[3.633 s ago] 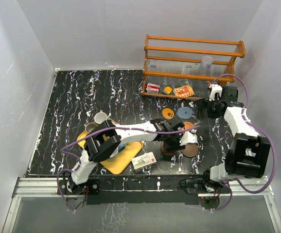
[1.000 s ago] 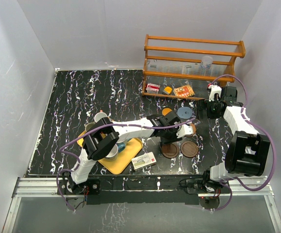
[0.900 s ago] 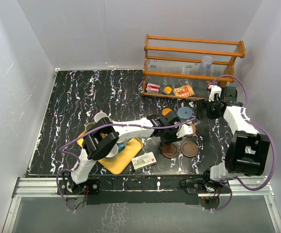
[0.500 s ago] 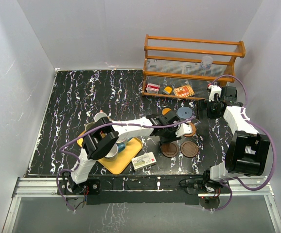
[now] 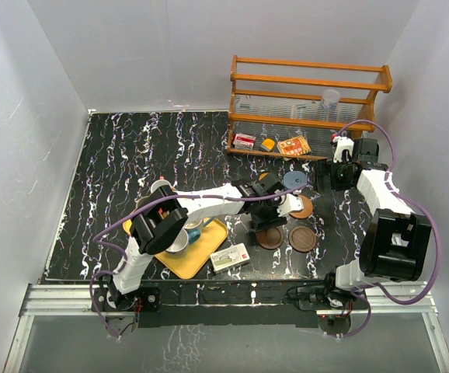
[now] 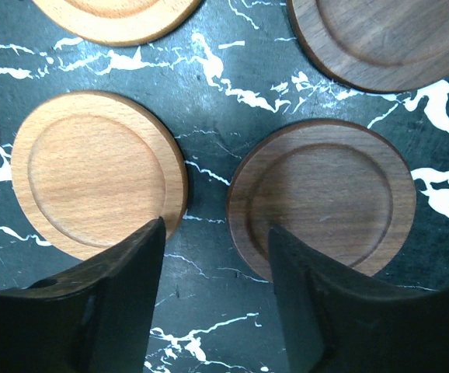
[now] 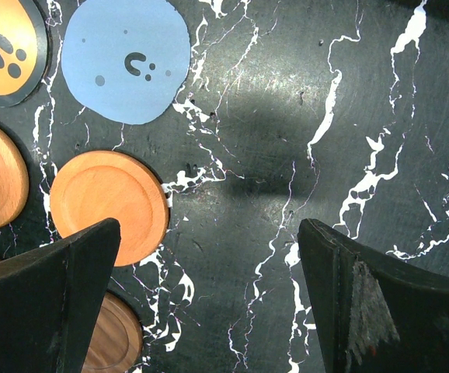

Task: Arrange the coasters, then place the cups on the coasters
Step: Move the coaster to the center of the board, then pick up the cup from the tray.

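Seemingly empty, left and right jaws gape, the left above round coasters (image 6: 99,172) lying flat, recesses up.

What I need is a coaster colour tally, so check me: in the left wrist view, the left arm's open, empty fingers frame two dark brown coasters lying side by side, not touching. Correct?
Not quite. Only one is a dark brown coaster; the other is a pale wood coaster, as the left wrist view shows. The rest holds: the open, empty fingers frame both, which lie side by side, not touching.
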Motion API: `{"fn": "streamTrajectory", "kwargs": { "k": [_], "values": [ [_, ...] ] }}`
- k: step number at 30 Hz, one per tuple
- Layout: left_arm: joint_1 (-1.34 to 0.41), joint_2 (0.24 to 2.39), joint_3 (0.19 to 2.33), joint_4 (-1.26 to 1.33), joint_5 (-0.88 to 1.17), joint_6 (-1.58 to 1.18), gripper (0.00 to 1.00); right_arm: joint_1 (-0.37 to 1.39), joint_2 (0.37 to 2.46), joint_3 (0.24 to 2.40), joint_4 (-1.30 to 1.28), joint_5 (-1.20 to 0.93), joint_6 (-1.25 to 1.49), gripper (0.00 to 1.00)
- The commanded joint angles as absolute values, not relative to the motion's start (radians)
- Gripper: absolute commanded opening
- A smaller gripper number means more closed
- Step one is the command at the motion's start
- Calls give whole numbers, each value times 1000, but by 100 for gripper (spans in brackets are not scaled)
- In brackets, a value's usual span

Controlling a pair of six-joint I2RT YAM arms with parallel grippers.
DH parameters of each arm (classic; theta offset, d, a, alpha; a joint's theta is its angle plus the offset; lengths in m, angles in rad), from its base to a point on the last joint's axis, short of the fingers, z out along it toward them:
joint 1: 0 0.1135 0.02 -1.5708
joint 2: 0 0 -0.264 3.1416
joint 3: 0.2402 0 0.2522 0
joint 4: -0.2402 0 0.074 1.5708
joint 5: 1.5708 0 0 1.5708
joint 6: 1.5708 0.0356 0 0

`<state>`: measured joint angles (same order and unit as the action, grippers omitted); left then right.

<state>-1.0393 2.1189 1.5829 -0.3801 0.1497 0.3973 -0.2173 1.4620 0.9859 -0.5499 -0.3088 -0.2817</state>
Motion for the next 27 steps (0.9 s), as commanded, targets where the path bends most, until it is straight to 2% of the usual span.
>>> {"fn": "streamTrajectory", "kwargs": {
  "k": [1,5,6,12,23,27],
  "values": [
    [-1032,2064,1654,-486,216,391,62,-223,1461,1025,-530,-304,-285,98],
    [-1023,2016,1686,-509,191,399,73,-221,1441,1036,-534,-327,-287,98],
    [-989,1975,1700,-529,190,399,78,-221,1428,1062,-560,-350,-306,98],
    [-866,1859,1704,-573,179,378,85,-208,1409,1154,-607,-360,-334,98],
    [-657,1627,1557,-647,141,342,87,-126,1422,1223,-562,-438,-307,98],
    [-596,1570,1509,-705,213,341,82,-48,1429,1209,-536,-435,-302,98]
  ]
}}
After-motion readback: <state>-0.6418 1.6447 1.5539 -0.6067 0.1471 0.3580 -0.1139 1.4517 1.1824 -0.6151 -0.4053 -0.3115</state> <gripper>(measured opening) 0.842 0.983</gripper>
